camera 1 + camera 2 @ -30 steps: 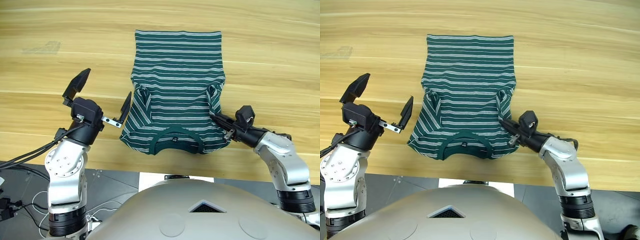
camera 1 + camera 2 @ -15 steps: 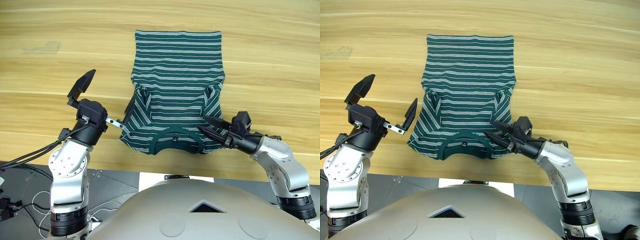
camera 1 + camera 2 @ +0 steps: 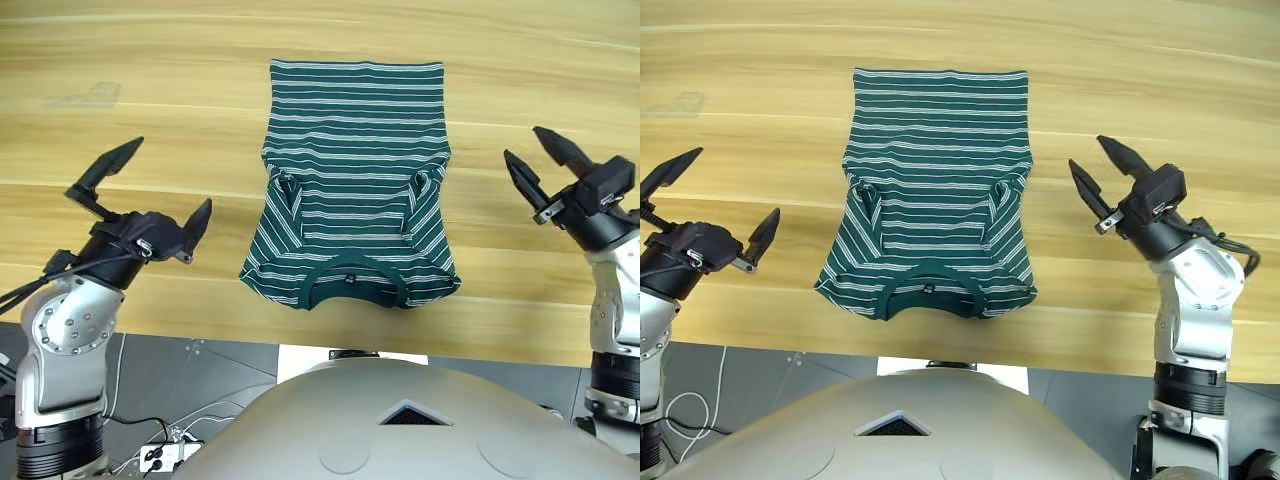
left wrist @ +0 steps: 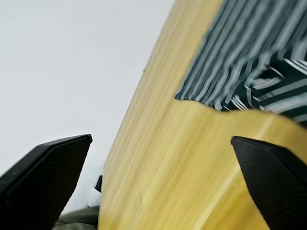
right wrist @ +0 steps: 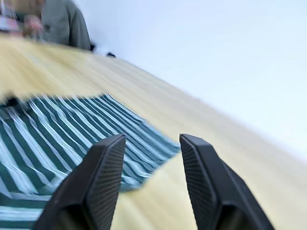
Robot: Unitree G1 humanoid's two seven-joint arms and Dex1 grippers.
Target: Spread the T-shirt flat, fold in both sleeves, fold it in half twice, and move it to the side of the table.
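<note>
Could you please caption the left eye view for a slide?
Green striped T-shirt, sleeves folded in, on the table between the open left hand and open right hand.

Light wooden table (image 3: 150, 60) — green striped T-shirt (image 3: 355, 170) flat at its middle

The T-shirt (image 3: 352, 180) is dark green, crossed by thin white horizontal stripes, with a plain green neckband (image 3: 355, 268). The worktop (image 3: 150, 120) is pale honey wood with long grain lines and faint plank seams. The left pincer (image 3: 170, 177) and right pincer (image 3: 525, 143) are matt black, their fingers (image 5: 105, 177) finely cross-hatched on the inner faces
</note>
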